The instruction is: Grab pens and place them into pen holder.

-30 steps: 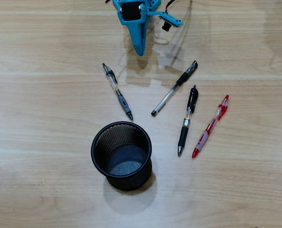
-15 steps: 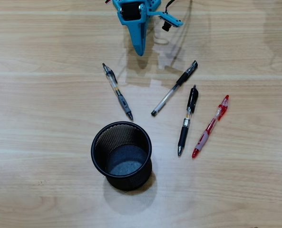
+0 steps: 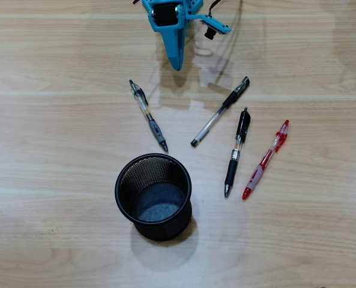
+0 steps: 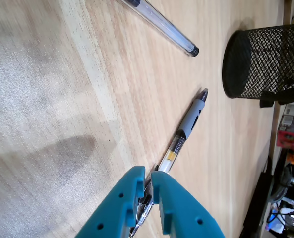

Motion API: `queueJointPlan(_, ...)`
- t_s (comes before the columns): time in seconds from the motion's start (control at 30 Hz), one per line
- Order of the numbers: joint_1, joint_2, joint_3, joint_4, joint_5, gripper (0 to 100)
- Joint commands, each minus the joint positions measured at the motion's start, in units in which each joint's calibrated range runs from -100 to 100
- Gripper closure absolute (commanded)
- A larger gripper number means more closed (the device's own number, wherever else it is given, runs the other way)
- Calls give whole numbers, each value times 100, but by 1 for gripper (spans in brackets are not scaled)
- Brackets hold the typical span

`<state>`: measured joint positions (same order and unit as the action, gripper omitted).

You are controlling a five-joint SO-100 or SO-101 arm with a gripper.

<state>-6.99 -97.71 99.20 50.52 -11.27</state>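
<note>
Four pens (image 3: pixel 237 152) lying flat beyond upright pen holder (image 3: pixel 153 197), none inside; blue gripper (image 3: pixel 175 60) farther beyond, fingers nearly together, holding nothing.

Table (image 3: pixel 57 144) is light wood-grain, smooth with a soft sheen. Pen holder (image 3: pixel 153 195) is matt black wire mesh, metal by the look of it. The pens are glossy plastic, like the red one (image 3: pixel 265 160) on the right. Gripper (image 4: pixel 149 186) is matt blue plastic.
</note>
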Motion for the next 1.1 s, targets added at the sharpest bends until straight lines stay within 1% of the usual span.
queueJointPlan(0.0,32,-86,26,-28,33,98)
queueJointPlan(0.27,186,-95,-10,66,33,98)
queueJointPlan(0.33,250,-103,-154,497,33,98)
queueJointPlan(0.43,259,-103,-641,1444,33,98)
queueJointPlan(0.5,259,-103,-866,1668,33,98)
queueJointPlan(0.87,186,-61,-1939,1599,2,98)
queueJointPlan(0.93,141,-27,-2038,1358,2,98)
queueJointPlan(1.07,-113,157,-2029,540,2,98)
